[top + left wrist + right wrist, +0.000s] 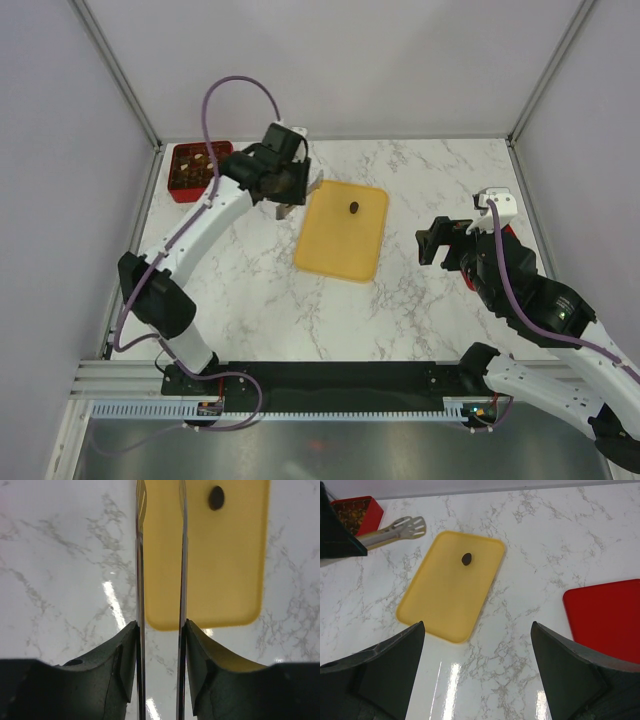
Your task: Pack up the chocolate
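1 dark chocolate [466, 558] is in sight. It's a small oval lump, alone on the yellow tray [445, 600], toward the tray's upper end in the right wrist view and apart from every edge. More pieces sit in the red box [185, 193] at the upper left of the overhead frame, but I can't count them from here.

My left gripper [160, 625] is pinching a pair of metal tongs [402, 529], the 2 blades held nearly parallel with a narrow gap. The tips hang near the tray's upper left corner, and the piece isn't between them. My right gripper [437, 243] is spread wide with nothing in it, right of the tray and beside a flat red lid [605, 615].

I judge the piece to be very light, firm but easy to scuff or crack, and rounded enough to squirt out of thin blades. I'd take it across its short width, tips low to the tray, with a gentle squeeze.

The tray looks smooth with a shallow rim. The worktop [250, 300] is glossy marble pattern with glare on it, so a dropped piece would likely skid or roll. There's open space all round the piece. Plain walls [60, 150] close in the sides and back, and the box sits tight in its corner, so I expect the approach there to be cramped.
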Controlling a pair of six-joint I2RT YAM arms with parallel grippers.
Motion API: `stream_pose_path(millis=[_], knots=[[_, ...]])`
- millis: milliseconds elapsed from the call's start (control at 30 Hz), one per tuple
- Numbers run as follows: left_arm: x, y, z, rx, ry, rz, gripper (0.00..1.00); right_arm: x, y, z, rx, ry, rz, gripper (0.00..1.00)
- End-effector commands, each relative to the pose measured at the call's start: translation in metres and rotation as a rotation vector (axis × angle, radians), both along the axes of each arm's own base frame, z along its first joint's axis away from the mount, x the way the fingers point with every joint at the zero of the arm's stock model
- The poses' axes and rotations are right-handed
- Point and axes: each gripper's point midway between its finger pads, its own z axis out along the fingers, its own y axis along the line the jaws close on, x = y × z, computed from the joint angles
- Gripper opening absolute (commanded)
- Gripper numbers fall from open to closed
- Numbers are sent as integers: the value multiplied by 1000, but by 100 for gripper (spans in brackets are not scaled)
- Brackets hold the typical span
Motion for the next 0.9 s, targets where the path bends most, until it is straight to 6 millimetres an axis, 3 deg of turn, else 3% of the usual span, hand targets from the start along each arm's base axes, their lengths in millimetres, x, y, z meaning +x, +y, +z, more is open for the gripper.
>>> stream_pose_path(millis=[0, 33, 133, 333, 667, 867], knots=[[3, -45, -10, 6, -43, -50, 49, 0, 1, 3, 15, -6, 0, 95], [0, -63, -10, 5, -55, -99, 49, 0, 0, 3, 13, -8, -2, 95], [3, -90, -29, 26, -31, -161, 49, -1, -3, 5, 10, -14, -9, 95], [11, -115, -65, 57, 2, -211, 50, -3, -8, 6, 5, -20, -19, 95], [16, -127, -103, 77, 38, -248, 51, -2, -11, 5, -5, -22, -33, 95], [13, -124, -104, 77, 48, -237, 43, -2, -11, 4, -5, -20, -30, 95]])
